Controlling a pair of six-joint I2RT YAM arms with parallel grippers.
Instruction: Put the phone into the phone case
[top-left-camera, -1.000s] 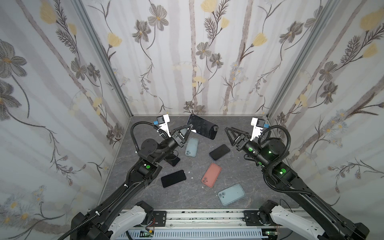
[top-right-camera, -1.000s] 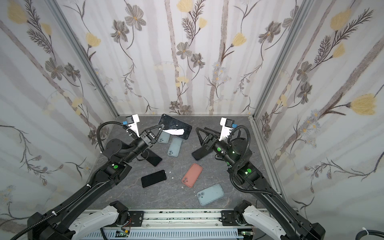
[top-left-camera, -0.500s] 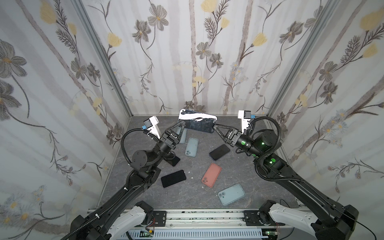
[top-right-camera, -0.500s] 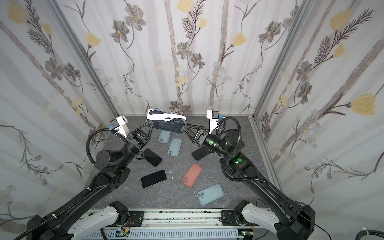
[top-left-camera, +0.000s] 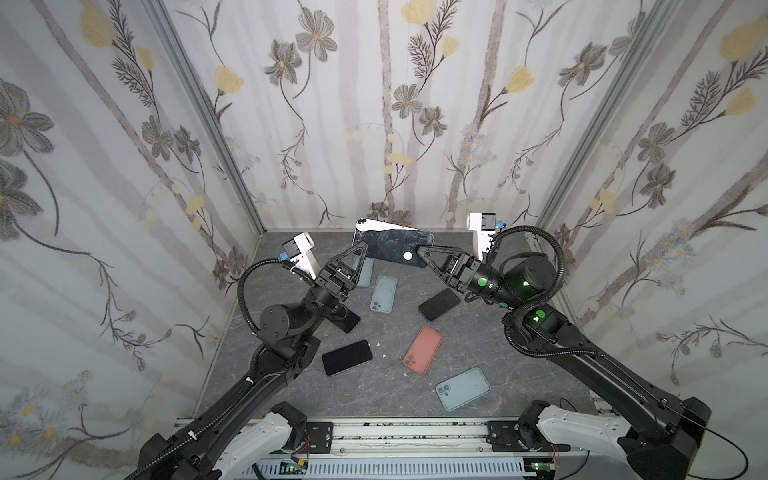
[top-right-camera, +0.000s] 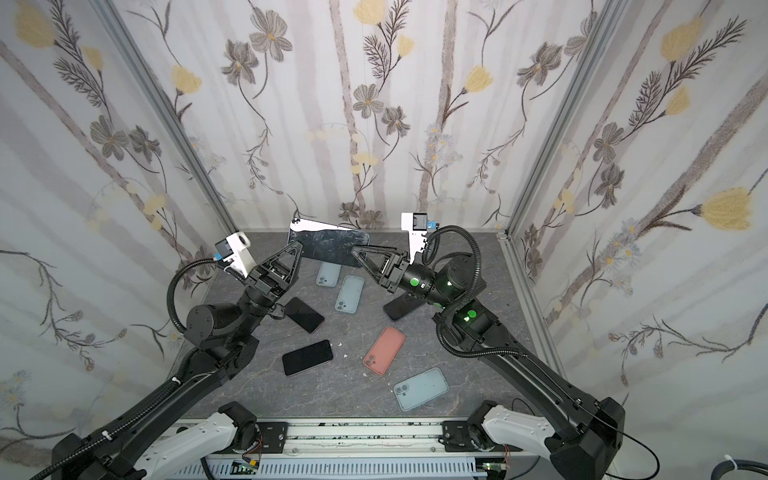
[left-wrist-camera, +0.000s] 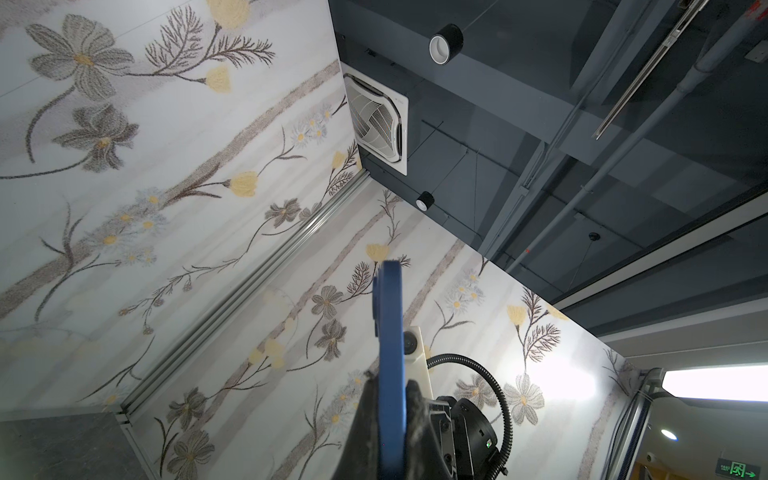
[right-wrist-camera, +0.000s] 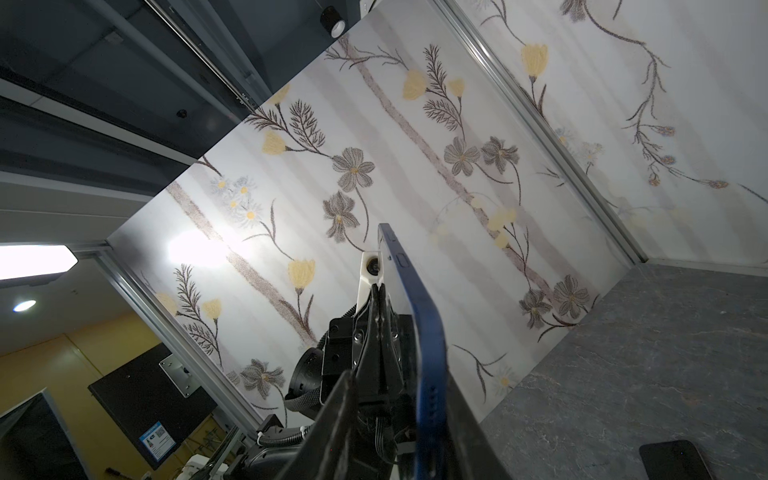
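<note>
A dark blue phone (top-left-camera: 390, 247) (top-right-camera: 328, 245) hangs in the air over the back of the table, long side level. My left gripper (top-left-camera: 361, 250) (top-right-camera: 297, 250) is shut on its left end; in the left wrist view the blue edge (left-wrist-camera: 388, 332) rises between the fingers of the left gripper (left-wrist-camera: 390, 380). My right gripper (top-left-camera: 420, 250) (top-right-camera: 355, 250) (right-wrist-camera: 397, 374) straddles the right end: the phone (right-wrist-camera: 419, 311) lies against one finger, with a gap to the other. Phone cases lie flat on the table: a salmon one (top-left-camera: 422, 350) and grey-blue ones (top-left-camera: 383, 294) (top-left-camera: 463, 388).
Three black phones (top-left-camera: 438, 304) (top-left-camera: 347, 357) (top-left-camera: 345, 320) lie face up on the grey table (top-left-camera: 519, 374). A further grey-blue case (top-left-camera: 365, 272) is half hidden under the left gripper. Flowered walls (top-left-camera: 374, 124) close in the back and both sides.
The left gripper has carried the phone higher and turned it level. The right gripper has swung in from the right to the phone's free end, and its jaws have narrowed.
</note>
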